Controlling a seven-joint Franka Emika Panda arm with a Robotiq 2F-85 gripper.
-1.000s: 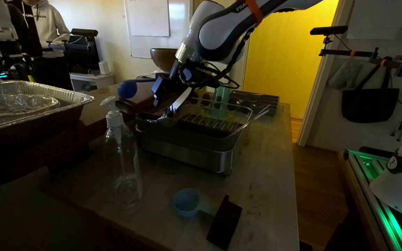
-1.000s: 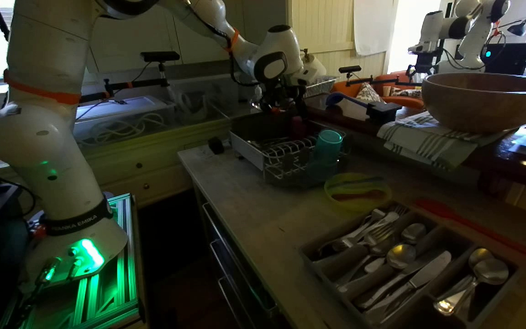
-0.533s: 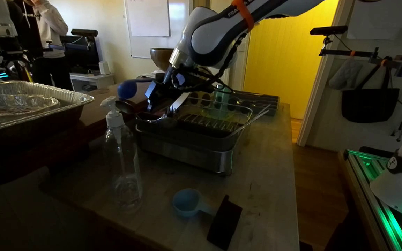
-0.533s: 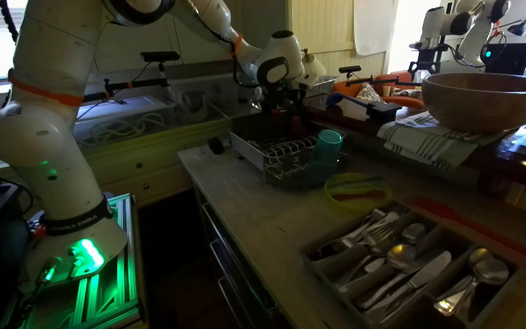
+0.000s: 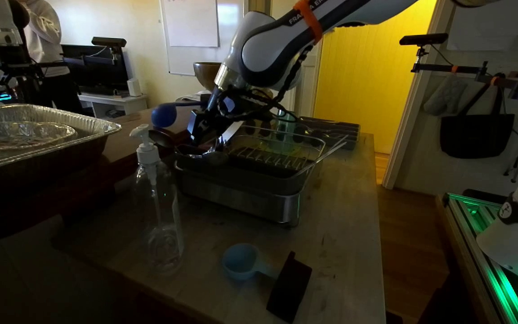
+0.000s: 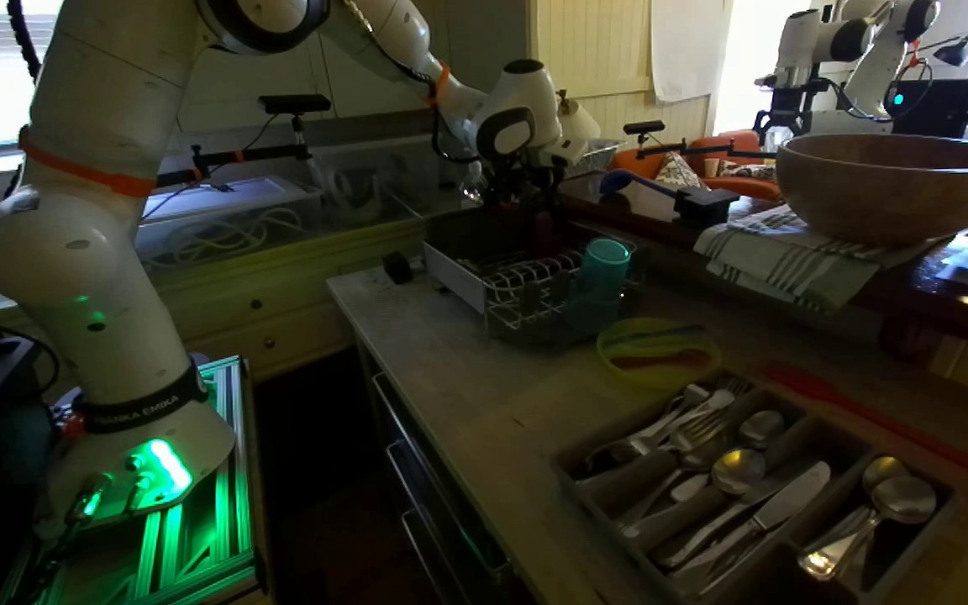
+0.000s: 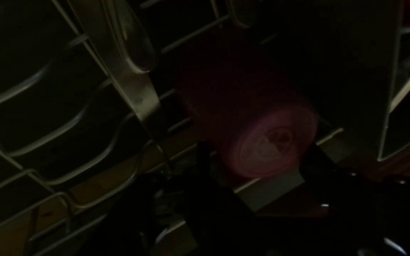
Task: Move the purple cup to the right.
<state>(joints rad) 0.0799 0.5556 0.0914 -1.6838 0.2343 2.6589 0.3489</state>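
The purple cup (image 7: 272, 145) stands bottom-up in the dish rack, its base facing the camera in the wrist view. It shows as a small dark pink shape (image 6: 543, 234) in an exterior view, just below my gripper (image 6: 534, 197). In the wrist view my gripper (image 7: 256, 151) straddles the cup's base end, one dark finger (image 7: 203, 156) against its left side and one at its right edge, so the jaws are around it, not yet shut on it. The picture is very dark, and exact contact is hard to see. In an exterior view the rack's contents mostly hide the cup.
The dish rack (image 6: 455, 277) has white wires and a metal wall. Utensils, including a flat blade (image 7: 133, 89), lie beside the cup. A green cup (image 6: 606, 269) stands at the rack's end. Nearby are a yellow bowl (image 6: 659, 374), a cutlery tray (image 6: 572, 483) and a pump bottle (image 5: 158, 216).
My gripper has come down and, in an exterior view, to the left, into the rack at the cup. The jaws have partly closed around the cup.
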